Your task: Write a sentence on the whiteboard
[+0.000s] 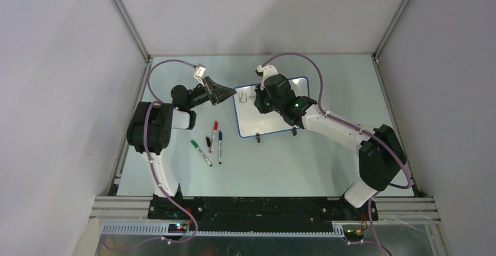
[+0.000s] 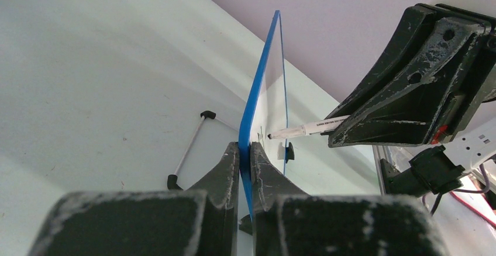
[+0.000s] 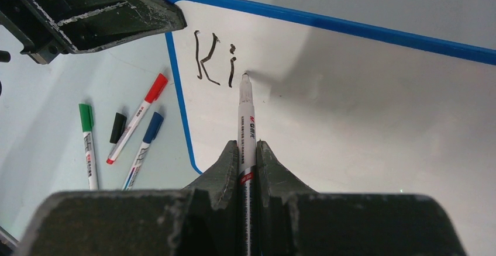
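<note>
— Lettering first: how much of the black handwritten sentence (image 3: 213,60) is down?

— Only "Ki", in thin strokes, by the far-left corner of the small glossy whiteboard with the thin blue rim (image 3: 351,121). The whiteboard sits mid-worktop, toward the far edge of the pale worktop (image 1: 292,162).

— And the pen?

— A slim white marker with a black tip (image 3: 245,116) has its tip just right of the "i", level with its foot, and appears to touch the surface. Its long axis runs straight from the right gripper (image 3: 247,151) up toward the top rim. My judgement: the next letter needs the tip moved rightward along that rim, into bare white.

— Which arm does that?

— The right one; it is over the whiteboard. Its jaws are closed tight on the marker's barrel.

— The left gripper (image 2: 245,151)?

— Nearly closed, pinching the whiteboard's left blue rim near that same corner, evidently bracing it.

— Anything else?

— Off the whiteboard's left edge, on the worktop, lie a red-capped marker (image 3: 137,118), a blue-capped marker (image 3: 143,148), a green-capped marker (image 3: 88,142) and a loose black cap (image 3: 117,127), all apart from both grippers.
</note>
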Robot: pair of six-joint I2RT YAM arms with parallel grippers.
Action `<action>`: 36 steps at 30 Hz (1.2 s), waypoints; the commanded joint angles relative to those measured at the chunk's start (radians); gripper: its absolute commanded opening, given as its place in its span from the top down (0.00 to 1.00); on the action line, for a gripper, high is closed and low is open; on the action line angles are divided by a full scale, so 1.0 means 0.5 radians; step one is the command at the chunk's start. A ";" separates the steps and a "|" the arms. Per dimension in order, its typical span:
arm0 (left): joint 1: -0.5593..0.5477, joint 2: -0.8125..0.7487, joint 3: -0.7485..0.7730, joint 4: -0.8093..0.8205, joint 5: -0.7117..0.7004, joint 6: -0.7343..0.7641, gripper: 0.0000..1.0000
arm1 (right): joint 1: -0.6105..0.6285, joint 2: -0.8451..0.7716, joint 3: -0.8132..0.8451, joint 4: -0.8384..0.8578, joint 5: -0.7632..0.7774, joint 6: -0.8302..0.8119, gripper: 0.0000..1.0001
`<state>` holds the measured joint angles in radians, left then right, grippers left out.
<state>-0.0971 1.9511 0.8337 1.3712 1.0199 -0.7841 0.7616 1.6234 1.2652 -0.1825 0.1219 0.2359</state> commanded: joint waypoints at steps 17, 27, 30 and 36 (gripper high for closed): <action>-0.004 -0.082 -0.015 0.046 -0.005 0.120 1.00 | -0.029 0.015 0.102 0.044 -0.014 0.013 1.00; -0.005 -0.086 -0.014 0.045 -0.003 0.120 1.00 | -0.039 0.020 0.106 0.025 -0.009 0.019 1.00; -0.003 -0.086 -0.015 0.044 -0.003 0.120 1.00 | -0.041 0.028 0.105 0.004 -0.011 0.024 1.00; -0.003 -0.086 -0.017 0.045 -0.005 0.123 1.00 | -0.035 0.032 0.105 -0.050 -0.014 0.025 1.00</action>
<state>-0.0975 1.9503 0.8337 1.3708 1.0199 -0.7837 0.7460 1.6287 1.2724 -0.1944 0.1207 0.2363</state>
